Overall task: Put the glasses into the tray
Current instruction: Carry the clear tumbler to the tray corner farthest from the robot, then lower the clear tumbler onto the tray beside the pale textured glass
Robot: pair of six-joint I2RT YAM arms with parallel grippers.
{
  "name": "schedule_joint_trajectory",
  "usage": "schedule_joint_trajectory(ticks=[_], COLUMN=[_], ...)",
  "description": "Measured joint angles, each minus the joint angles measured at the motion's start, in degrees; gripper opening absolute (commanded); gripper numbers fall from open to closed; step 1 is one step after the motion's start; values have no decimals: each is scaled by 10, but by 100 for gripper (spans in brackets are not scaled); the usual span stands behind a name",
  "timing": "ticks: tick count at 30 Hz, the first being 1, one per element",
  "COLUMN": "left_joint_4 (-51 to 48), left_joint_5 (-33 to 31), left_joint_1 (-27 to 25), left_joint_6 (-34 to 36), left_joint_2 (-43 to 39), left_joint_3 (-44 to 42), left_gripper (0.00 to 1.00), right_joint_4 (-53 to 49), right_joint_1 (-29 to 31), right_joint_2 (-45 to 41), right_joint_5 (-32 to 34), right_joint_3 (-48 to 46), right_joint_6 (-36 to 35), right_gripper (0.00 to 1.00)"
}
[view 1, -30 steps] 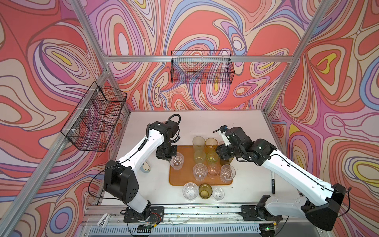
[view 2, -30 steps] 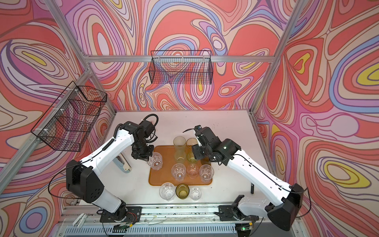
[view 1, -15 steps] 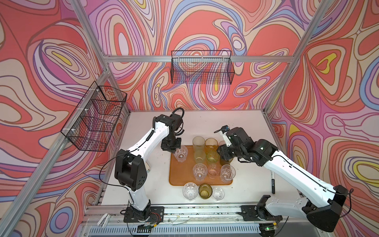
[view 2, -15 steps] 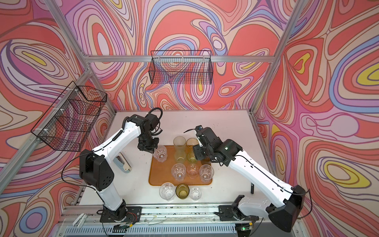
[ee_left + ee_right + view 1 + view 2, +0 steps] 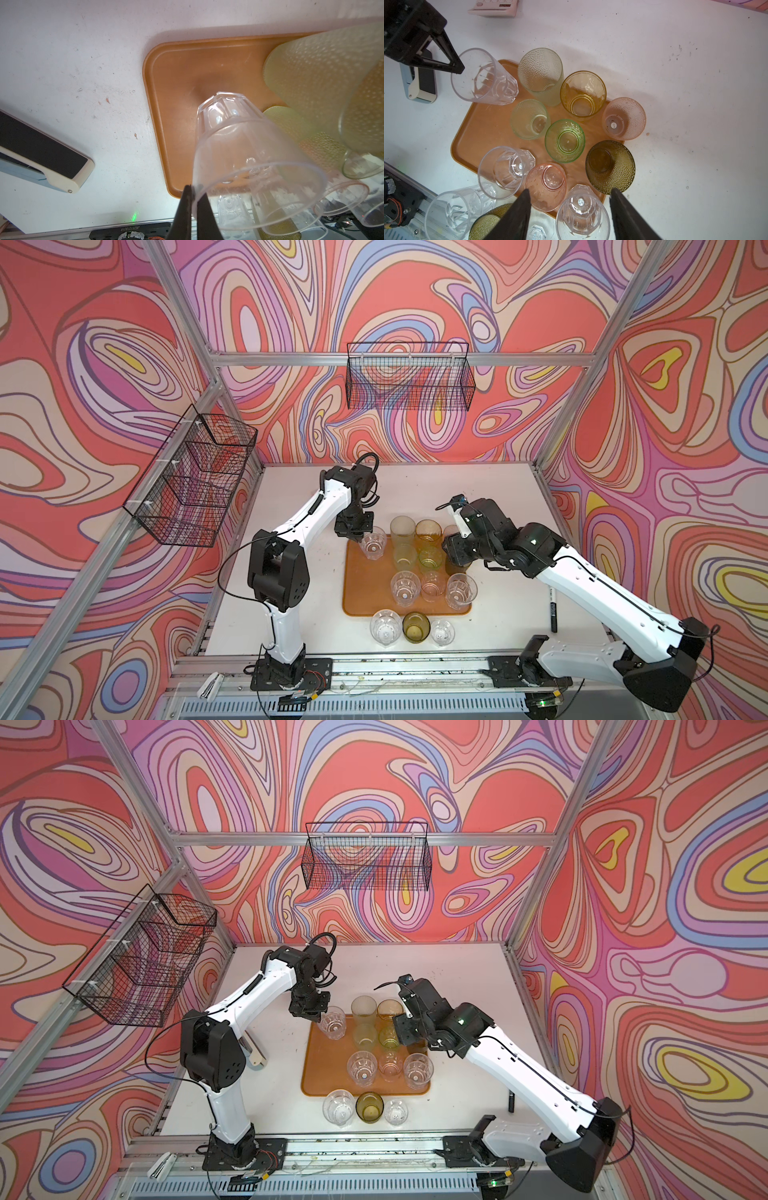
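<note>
Since a second ago the left gripper (image 5: 192,199) has carried its clear faceted glass (image 5: 372,545) farther, over the tray's (image 5: 361,593) far-left corner, jaws pinched on the rim. The right gripper (image 5: 569,205) hovers half-open, empty, partly hiding the tray's right side. Three glasses (image 5: 411,627) wait nearside. A serial number is legible on the left arm's base.

wire baskets (image 5: 409,377) (wall-hung), marker (image 5: 553,610), stapler (image 5: 41,153)

Both top views look steeply down from high at the front onto the whole table (image 5: 490,497), sharing nearly everything. Each wrist view hangs close above the tray (image 5: 178,83), both sharing its near-left corner (image 5: 460,145) and the stapler (image 5: 41,153).
</note>
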Motion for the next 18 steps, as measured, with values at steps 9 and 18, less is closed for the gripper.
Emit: schedule_joint_trajectory(ticks=[9,18], left_joint_4=[9,15], left_joint_5=[1,5], left_joint_1=[0,4], left_joint_6=[0,0], left_joint_2=[31,48], left_joint_3=[26,39], left_gripper=[0,0], right_joint_4=[-1,-5], right_joint_1=[0,0], right_joint_2=[0,-5], right_joint_5=[3,11], right_joint_3=[0,0], right_joint_6=[0,0], right_gripper=[63,63])
